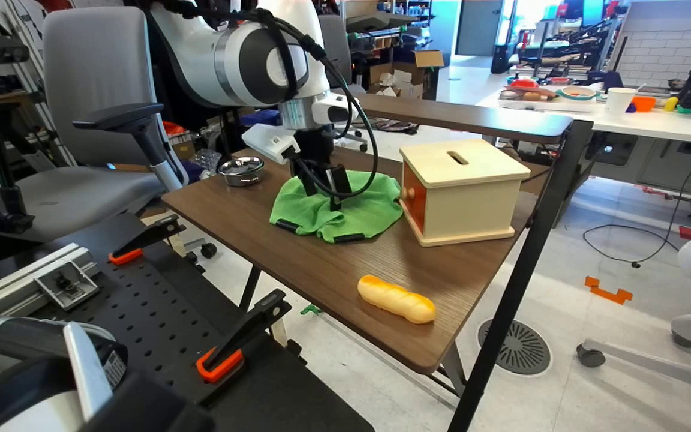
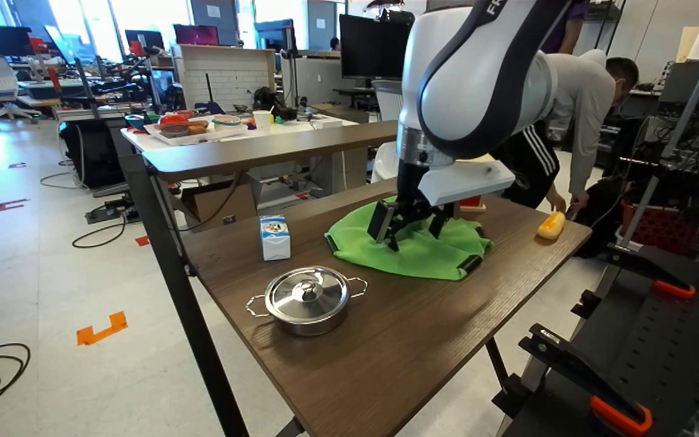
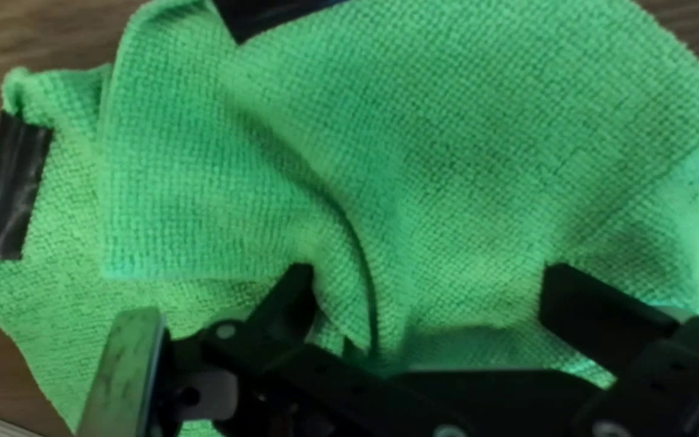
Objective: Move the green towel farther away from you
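The green towel lies crumpled on the brown table, with black tape patches on its edges. It shows in both exterior views, here too. In the wrist view the towel fills most of the picture, with a raised fold near the left finger. My gripper points down at the towel in both exterior views, here too. In the wrist view the gripper has its fingers wide apart over the towel, with cloth between them. I cannot tell how firmly the tips touch it.
A wooden box stands right beside the towel. A toy bread lies near a table corner. A lidded metal pot and a small carton stand at the other end. A raised shelf runs along one long side.
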Tool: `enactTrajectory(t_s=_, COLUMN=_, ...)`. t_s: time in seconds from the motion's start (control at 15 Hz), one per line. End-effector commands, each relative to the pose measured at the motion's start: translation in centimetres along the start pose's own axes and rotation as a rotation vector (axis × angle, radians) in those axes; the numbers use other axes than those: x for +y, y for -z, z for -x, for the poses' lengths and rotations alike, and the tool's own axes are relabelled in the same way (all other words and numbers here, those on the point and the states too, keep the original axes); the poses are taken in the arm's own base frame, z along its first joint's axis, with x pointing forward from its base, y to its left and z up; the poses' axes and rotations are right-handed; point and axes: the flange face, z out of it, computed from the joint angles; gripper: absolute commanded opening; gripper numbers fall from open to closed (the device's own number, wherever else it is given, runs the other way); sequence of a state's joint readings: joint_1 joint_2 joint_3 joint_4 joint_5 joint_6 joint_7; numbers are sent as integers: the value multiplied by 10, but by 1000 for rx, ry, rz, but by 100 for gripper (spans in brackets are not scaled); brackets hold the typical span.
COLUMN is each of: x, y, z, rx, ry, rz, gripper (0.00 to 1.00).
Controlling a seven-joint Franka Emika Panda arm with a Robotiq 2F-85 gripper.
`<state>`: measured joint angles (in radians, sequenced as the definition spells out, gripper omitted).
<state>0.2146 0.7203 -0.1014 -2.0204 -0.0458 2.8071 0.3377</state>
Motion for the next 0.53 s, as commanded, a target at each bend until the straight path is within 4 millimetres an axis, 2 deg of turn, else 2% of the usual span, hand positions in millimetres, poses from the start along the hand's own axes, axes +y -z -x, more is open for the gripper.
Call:
enactTrajectory(t_s=0.0, x=-22, y=-26, z=-21, rx=9, ry=-22, rz=6, gripper=100)
enactTrajectory(t_s=0.2, x=-30, y=-35, z=-39, rx=19, ry=-46, rz=7, gripper=100)
enactTrajectory(t_s=0.47, x=-36, y=-31, z=-66, rx=0, ry=-91, rz=-6, gripper=100)
